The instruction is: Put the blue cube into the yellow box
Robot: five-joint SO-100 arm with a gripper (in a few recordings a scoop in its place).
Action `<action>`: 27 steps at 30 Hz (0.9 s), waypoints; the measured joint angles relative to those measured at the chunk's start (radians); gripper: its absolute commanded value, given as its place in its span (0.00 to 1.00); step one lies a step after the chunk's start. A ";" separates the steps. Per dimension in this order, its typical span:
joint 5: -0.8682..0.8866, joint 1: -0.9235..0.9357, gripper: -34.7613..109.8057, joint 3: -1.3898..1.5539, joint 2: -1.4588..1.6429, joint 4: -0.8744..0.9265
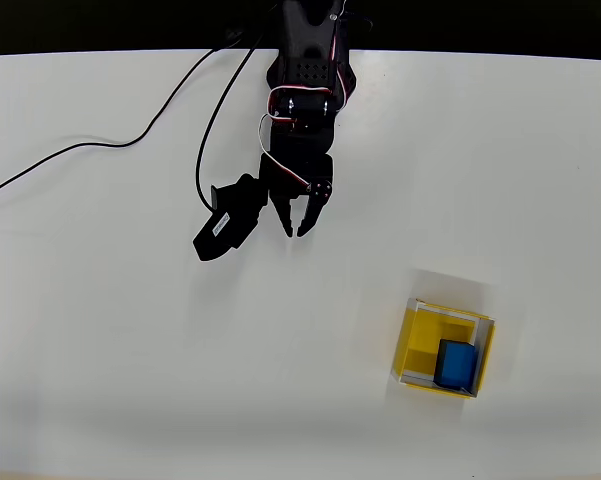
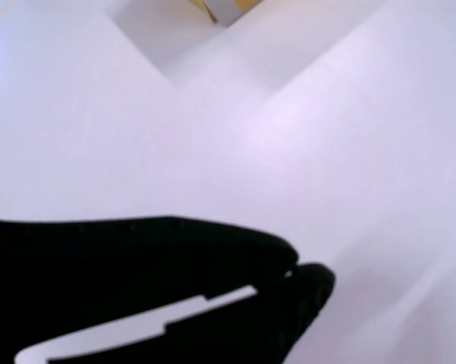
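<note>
Blue cube (image 1: 457,363): sits inside the yellow box, pushed into its lower right corner in the overhead view, touching or nearly touching the walls there.
Yellow box (image 1: 417,338): rests open-topped on the tabletop at the lower right of the overhead view, slightly turned, yellow floor bare to the left of the cube, pale rim all around; in the wrist view one corner of it (image 2: 225,9) peeks in at the top edge, blurred.
Tabletop (image 1: 110,340): plain white, stretching across the overhead view up to a dark band at the top.
Hand (image 1: 295,231): black, empty, well apart from the box, up and to the left of it in the overhead view; its two fingertips point down the picture and nearly meet, grasping nothing. In the wrist view the fingers (image 2: 212,250) show as dark blurred shapes closed together at their tips.
Arm (image 1: 305,90): black, reaching in from the top edge of the overhead view.
Cable (image 1: 130,142): thin, black, trailing across the tabletop from the arm's base toward the left edge.
</note>
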 measured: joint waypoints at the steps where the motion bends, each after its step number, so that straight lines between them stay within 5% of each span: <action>1: 0.008 0.002 0.24 0.000 0.018 0.029; 14: 0.025 0.018 0.24 0.000 0.060 0.397; 27: 0.015 0.018 0.24 0.000 0.060 0.463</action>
